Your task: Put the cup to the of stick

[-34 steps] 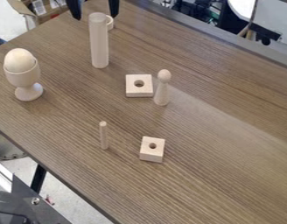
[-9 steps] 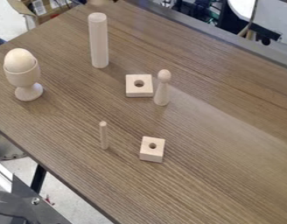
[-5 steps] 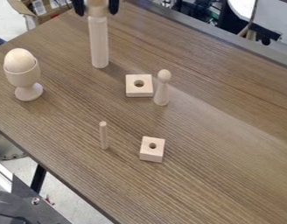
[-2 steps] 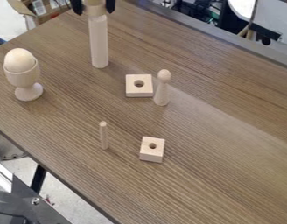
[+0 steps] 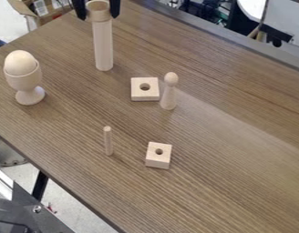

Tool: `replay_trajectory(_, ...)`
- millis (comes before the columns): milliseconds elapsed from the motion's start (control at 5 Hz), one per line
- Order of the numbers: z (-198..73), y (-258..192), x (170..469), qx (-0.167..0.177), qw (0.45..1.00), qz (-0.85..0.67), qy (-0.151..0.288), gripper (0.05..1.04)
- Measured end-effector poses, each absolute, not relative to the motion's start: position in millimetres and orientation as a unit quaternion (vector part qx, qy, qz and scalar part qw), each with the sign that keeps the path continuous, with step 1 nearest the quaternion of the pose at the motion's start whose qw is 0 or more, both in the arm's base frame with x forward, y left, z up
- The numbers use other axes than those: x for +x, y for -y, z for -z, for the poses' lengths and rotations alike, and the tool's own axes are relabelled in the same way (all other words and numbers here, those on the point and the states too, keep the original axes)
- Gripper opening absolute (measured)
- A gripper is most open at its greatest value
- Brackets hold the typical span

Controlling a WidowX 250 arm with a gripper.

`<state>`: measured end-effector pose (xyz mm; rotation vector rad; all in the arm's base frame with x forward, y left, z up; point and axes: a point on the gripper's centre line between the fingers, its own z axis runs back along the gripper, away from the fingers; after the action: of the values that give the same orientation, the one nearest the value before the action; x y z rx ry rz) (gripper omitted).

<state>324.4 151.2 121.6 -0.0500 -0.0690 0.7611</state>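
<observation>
The black gripper hangs at the top edge, upper left, shut on the sides of the small wooden cup. The cup's round open rim faces up toward the camera. Directly below it in the view stands the thick wooden stick, upright on the table, its top end hidden by the cup. Whether the cup touches the stick or is around its end, I cannot tell.
On the table a wooden egg in an eggcup stands at the left. Right of the stick are a square holed block and a peg figure. A thin peg and small holed block are nearer.
Since the oldest frame, the cup has gone from the table behind the stick into my gripper, over the stick's top. Lately both shifted slightly left, and the cup's rim now shows more openly.
</observation>
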Motion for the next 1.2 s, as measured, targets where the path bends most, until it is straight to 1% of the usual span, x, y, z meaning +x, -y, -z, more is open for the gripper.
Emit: replay_trajectory(1200,-119.8,-150.2,333.3,-0.019,0.926,-0.374,0.037,0.738)
